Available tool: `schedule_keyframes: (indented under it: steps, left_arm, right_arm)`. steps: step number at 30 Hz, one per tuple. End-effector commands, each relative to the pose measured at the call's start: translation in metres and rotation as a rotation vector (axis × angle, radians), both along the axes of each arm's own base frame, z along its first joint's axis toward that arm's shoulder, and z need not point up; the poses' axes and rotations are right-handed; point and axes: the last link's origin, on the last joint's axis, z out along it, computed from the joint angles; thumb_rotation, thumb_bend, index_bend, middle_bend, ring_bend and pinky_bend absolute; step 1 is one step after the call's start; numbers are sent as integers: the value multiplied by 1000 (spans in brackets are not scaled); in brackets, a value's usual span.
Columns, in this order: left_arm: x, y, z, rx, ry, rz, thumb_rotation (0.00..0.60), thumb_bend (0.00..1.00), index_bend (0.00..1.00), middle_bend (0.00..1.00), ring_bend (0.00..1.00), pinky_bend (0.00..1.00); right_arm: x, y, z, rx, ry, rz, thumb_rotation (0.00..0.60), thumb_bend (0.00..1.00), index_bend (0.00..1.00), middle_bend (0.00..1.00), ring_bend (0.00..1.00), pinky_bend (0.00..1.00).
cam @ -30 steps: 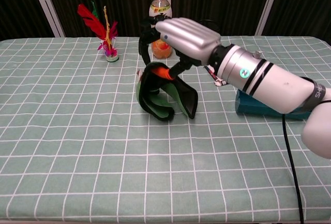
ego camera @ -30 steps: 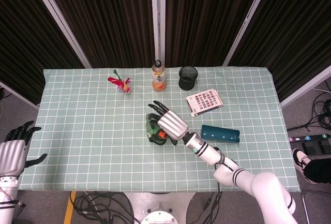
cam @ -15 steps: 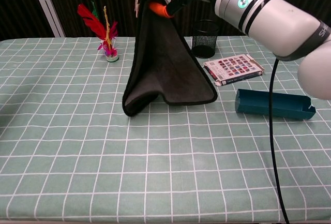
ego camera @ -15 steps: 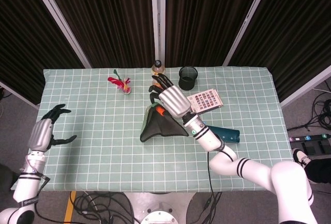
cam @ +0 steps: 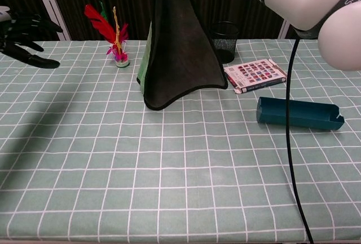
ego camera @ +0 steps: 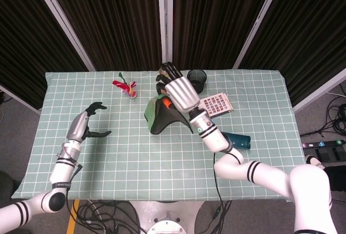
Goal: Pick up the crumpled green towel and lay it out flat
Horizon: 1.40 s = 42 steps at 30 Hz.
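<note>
1. The pick-up step looks done: the right hand point(ego camera: 179, 94), at upper centre of the head view, holds the green towel point(ego camera: 162, 116) by its top, beside an orange tab, and the cloth hangs below it as a dark, cone-shaped drape.
2. In the chest view the towel point(cam: 177, 58) fills the upper middle of the frame. Its lower edge is at or just above the checked tablecloth point(cam: 169, 176); I cannot tell whether it touches.
3. The left hand point(ego camera: 86, 124), at middle left of the head view, holds nothing. Its fingers are curved and apart, and it is well apart from the towel.
4. The step in hand, as I judge it, is the change from lifting to spreading, since the towel is still folded on itself rather than flat.
5. The next move probably calls for the left hand to reach toward frame centre and take a free corner, so both hands can pull the cloth wide.
6. Laying it down needs bare table; the feather shuttlecock point(cam: 115, 40), mesh cup point(cam: 224, 41), card box point(cam: 256, 75) and blue case point(cam: 299, 114) stand near.
</note>
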Motion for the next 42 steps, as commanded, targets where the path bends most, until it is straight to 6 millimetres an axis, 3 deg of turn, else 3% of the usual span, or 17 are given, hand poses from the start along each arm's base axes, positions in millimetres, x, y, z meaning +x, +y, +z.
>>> schedule_keyframes:
  steps: [1, 19, 27, 35, 42]
  left_arm:
    - [9, 7, -13, -36, -7, 3, 600, 62, 331, 235, 188, 245]
    - [57, 22, -58, -188, -82, 16, 598, 37, 331, 235, 188, 251]
    - [72, 22, -66, -224, -66, 1, 489, 26, 331, 235, 188, 256]
    - [83, 25, -73, -228, -51, 5, 445, 20, 329, 235, 188, 259]
    - [82, 28, -82, -221, -29, 44, 440, 18, 329, 235, 188, 262]
  right_arm:
    - [13, 2, -1, -10, -8, -16, 600, 446, 780, 295, 39, 0]
    - [57, 14, -16, -36, -48, -83, 600, 447, 744, 276, 21, 0]
    - [69, 15, -23, -57, -62, -103, 600, 447, 715, 263, 9, 0]
    - [81, 22, -31, -65, -64, -98, 600, 449, 694, 253, 1, 0]
    - [82, 27, -32, -57, -72, -93, 600, 448, 691, 253, 1, 0]
